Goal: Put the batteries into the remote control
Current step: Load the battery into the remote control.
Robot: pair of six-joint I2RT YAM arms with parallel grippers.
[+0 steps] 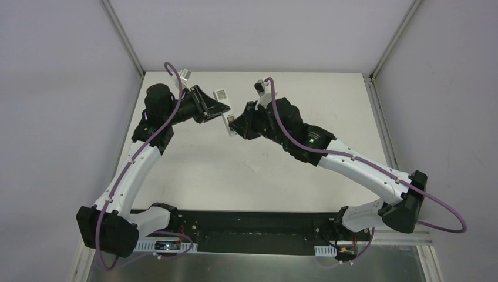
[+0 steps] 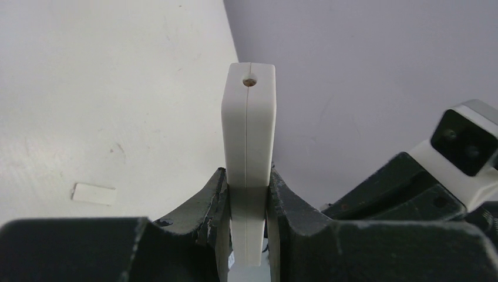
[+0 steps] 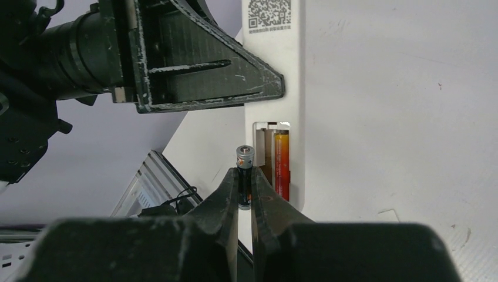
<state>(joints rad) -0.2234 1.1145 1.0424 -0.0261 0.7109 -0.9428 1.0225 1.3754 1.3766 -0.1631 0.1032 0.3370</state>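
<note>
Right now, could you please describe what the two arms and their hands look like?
The left arm and right arm have white links with black joints and bases, and a purple cable runs along each. The left hand and right hand are black, with scuffed wedge-shaped fingers. A white camera block tops each wrist.

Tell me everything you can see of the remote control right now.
The remote control is a slim white plastic-looking bar, held off the table, clamped at mid-length by the left gripper. Its back faces the right wrist camera: code label at one end, open battery bay toward the other, cover off. A red-orange battery sits in one slot; the neighbouring slot is empty. One end face has a small hole.
</note>
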